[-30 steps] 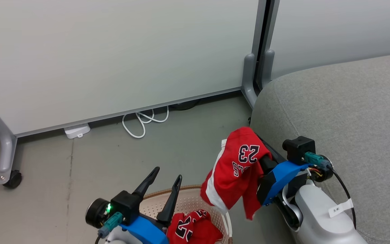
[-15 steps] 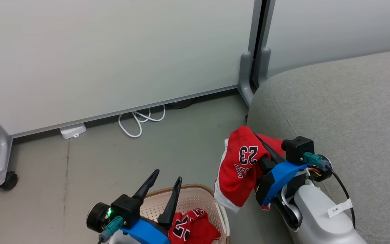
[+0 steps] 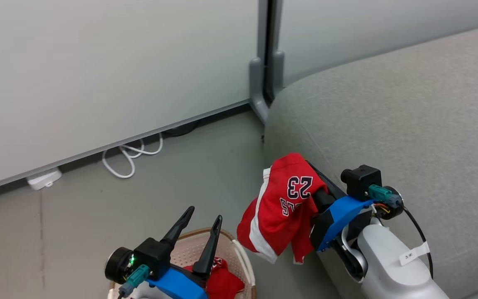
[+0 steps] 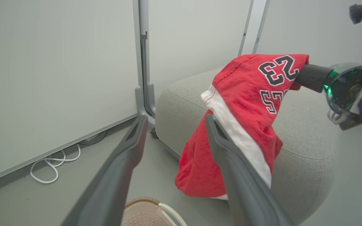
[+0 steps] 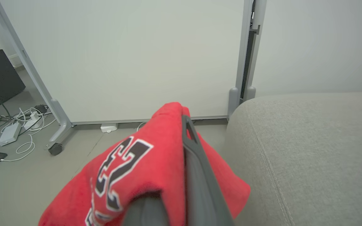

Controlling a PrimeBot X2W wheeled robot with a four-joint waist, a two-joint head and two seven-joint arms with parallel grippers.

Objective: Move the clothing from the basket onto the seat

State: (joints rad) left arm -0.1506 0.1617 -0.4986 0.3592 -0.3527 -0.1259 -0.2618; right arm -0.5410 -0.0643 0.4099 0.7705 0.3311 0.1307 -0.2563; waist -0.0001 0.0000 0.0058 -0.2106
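My right gripper (image 3: 314, 169) is shut on a red piece of clothing (image 3: 282, 203) with a black 23. It drapes over the fingers and hangs above the floor, beside the rounded end of the light-grey seat (image 3: 409, 124). The left wrist view shows that clothing (image 4: 247, 103) hanging in front of the seat (image 4: 300, 125). In the right wrist view the clothing (image 5: 143, 163) covers my right gripper (image 5: 184, 118), with the seat (image 5: 309, 141) to the right. My left gripper (image 3: 205, 212) stands open and empty above the basket (image 3: 185, 253). A second red garment (image 3: 222, 282) lies in it.
White partition panels on grey feet (image 3: 259, 95) close off the back. A coiled white cable (image 3: 131, 155) and a white adapter (image 3: 42, 179) lie at their base. The right wrist view shows a castor leg (image 5: 57, 147) and loose cables (image 5: 11, 131) at the left.
The whole head picture has shifted left, so the camera has turned toward the seat. Both arms keep their poses in the picture. The held clothing sways a little.
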